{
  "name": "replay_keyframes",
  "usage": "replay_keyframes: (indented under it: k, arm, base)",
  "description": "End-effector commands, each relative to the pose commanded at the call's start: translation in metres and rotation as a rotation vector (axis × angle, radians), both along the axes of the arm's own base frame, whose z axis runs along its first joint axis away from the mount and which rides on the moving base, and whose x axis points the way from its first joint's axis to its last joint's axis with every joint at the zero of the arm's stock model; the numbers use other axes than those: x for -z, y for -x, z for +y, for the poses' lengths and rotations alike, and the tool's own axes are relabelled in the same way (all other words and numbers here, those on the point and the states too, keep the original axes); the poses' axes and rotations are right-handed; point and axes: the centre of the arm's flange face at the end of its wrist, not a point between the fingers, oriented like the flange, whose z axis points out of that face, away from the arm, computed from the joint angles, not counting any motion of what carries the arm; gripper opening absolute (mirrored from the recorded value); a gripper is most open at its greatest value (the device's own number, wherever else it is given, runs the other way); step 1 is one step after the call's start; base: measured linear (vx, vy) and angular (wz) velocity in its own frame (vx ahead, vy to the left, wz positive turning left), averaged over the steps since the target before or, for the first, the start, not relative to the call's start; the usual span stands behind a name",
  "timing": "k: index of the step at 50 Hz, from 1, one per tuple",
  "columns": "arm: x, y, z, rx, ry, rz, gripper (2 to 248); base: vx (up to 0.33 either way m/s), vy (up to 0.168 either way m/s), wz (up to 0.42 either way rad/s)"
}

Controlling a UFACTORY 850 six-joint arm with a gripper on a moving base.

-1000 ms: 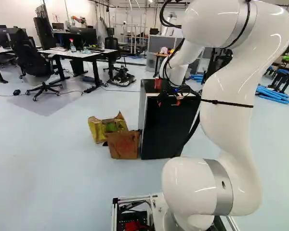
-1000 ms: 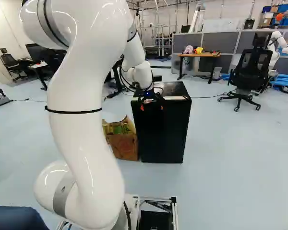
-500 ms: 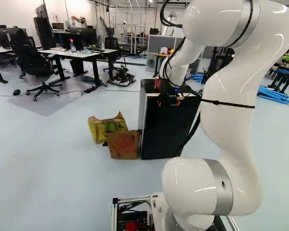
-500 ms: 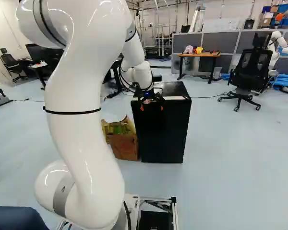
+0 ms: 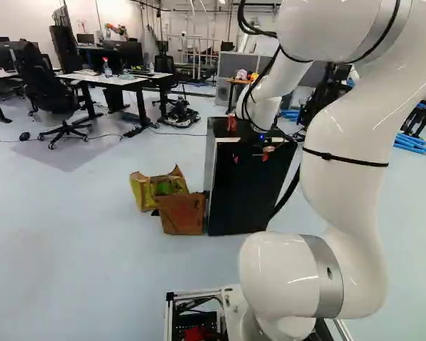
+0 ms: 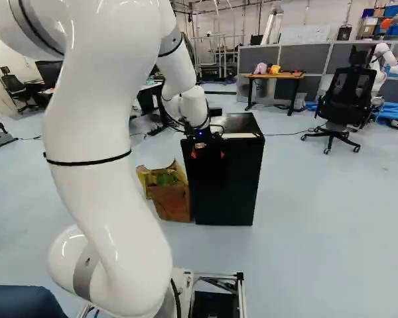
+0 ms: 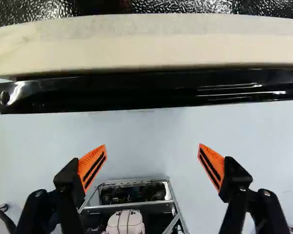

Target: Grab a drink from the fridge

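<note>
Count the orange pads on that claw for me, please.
2. One orange pad is on one side of the open gripper, the other pad on the opposite side, facing it across a gap.

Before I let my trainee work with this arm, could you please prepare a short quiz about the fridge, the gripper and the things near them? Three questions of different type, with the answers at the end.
1. True or false: the gripper is open and holds no drink.

2. Multiple choice: what stands on the floor right beside the black fridge?
a) a metal ladder
b) a brown cardboard box
c) a potted plant

3. Fill in the missing word: in the wrist view, the pads on the gripper's fingers are coloured ____.

Key: 1 true; 2 b; 3 orange.
</note>
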Motion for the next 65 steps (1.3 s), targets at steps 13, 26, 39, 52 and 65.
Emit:
replay_keyframes:
  k: [13, 26, 39, 52, 65]
  arm:
    - [-0.002, 0.021, 0.004, -0.001, 0.006, -0.040, 247]
    - [-0.004, 0.038, 0.010, -0.008, 0.016, -0.104, 247]
    - [-0.008, 0.045, 0.023, -0.033, 0.025, -0.182, 247]
    - [-0.012, 0.048, 0.037, -0.063, 0.033, -0.264, 247]
    - [-0.016, 0.047, 0.048, -0.075, 0.034, -0.351, 247]
  base:
    - [0.000, 0.000, 0.000]
    - [0.000, 0.000, 0.000]
    - [0.000, 0.000, 0.000]
    - [0.000, 0.000, 0.000]
    - [0.000, 0.000, 0.000]
